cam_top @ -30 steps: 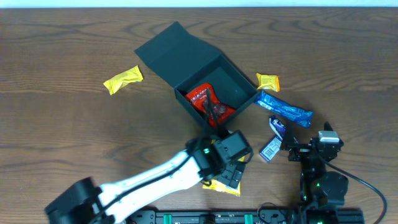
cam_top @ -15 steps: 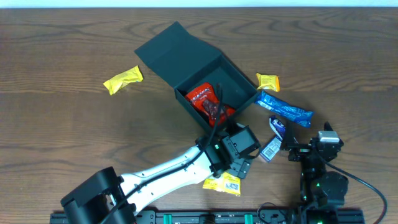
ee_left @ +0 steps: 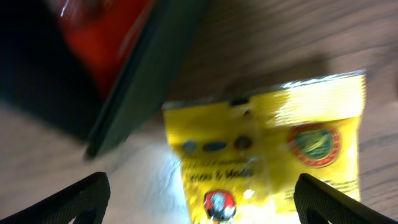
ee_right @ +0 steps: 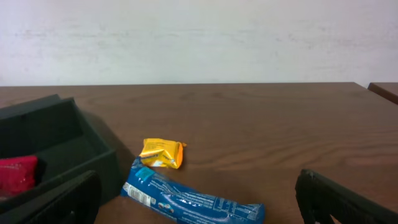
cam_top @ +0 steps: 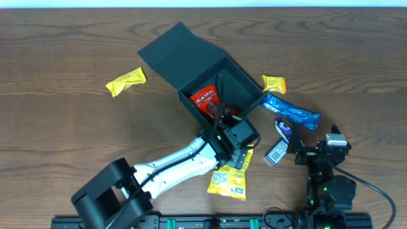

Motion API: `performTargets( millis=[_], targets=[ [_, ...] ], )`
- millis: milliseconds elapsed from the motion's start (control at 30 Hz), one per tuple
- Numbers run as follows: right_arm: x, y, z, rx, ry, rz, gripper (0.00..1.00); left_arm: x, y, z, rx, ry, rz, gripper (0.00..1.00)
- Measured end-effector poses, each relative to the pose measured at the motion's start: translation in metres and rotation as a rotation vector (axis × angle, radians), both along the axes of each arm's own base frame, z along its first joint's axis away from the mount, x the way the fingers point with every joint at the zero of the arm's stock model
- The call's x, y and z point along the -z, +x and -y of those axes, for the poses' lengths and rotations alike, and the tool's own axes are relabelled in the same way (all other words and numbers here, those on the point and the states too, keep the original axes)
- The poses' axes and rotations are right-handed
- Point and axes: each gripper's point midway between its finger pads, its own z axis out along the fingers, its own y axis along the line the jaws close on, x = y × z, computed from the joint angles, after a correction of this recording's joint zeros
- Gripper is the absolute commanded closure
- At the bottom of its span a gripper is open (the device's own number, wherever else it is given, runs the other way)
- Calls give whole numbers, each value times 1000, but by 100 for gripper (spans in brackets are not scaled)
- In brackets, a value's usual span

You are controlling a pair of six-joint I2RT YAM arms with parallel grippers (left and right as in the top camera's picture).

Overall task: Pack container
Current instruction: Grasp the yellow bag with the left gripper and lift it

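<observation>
I am seeing the container (cam_top: 238, 86) sitting on the far middle of the bench (cam_top: 63, 140), turned cornerwise, its flap lid (cam_top: 175, 54) lying open toward the far left. A red packet (cam_top: 210, 100) is lying inside against the near-left wall; the rest of the floor is showing dark.

The left gripper (cam_top: 240, 154) is hanging just outside the near corner, jaws spread wide and gripping nothing, over a yellow snack packet (ee_left: 267, 149) that is lying flat beside the container's wall.

A blue bar (cam_top: 291, 111) and a small orange sweet (cam_top: 274, 83) are crowding the container's right side. A yellow wrapper (cam_top: 126, 81) is lying apart on the left, where open wood is stretching out.

The right gripper (ee_right: 198, 202) is waiting near the front edge, jaws wide and empty, two small packets (cam_top: 280, 141) beside it.

The left wrist view is blurring, so I am not reading any print.
</observation>
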Motion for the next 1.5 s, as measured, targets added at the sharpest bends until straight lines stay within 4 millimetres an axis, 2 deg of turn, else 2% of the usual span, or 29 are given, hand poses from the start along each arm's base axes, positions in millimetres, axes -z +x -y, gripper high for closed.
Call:
performTargets(
  millis=[100, 367, 633, 1100, 1500],
  targets=[
    [0, 0, 0, 0, 0, 0, 1, 2, -10, -2, -84, -11, -54, 4],
    [0, 0, 0, 0, 0, 0, 1, 0, -49, 27, -54, -133, -234, 5],
    [0, 0, 0, 0, 0, 0, 1, -2, -72, 24, -55, -102, -285, 5],
    [0, 0, 0, 0, 0, 0, 1, -1, -69, 31, -149, -120, -243, 5],
    [0, 0, 0, 0, 0, 0, 1, 24, -60, 32, -179, -80, -222, 4]
  ],
)
